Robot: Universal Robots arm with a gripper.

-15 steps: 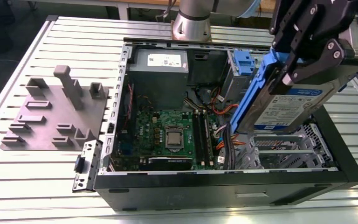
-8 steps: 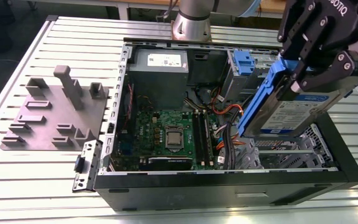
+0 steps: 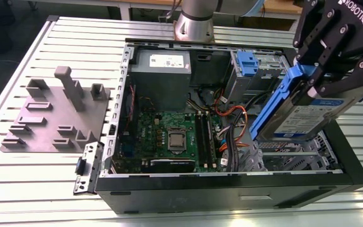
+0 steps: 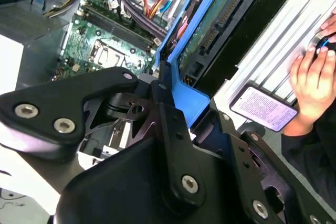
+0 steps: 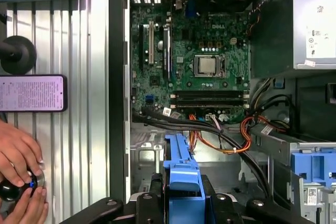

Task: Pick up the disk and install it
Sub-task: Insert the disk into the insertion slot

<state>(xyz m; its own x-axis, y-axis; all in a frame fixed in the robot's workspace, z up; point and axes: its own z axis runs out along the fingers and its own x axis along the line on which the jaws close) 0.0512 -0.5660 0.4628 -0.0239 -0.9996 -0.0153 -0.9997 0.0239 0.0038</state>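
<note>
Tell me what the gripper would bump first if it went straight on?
Probably the silver drive cage in the open computer case, right under the disk the gripper holds, though depth is unclear.

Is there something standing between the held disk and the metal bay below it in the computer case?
Nothing visible does. The gripper holds the disk tilted just above the metal bay. The cables run beside the bay, towards the motherboard, not under the disk.
</note>
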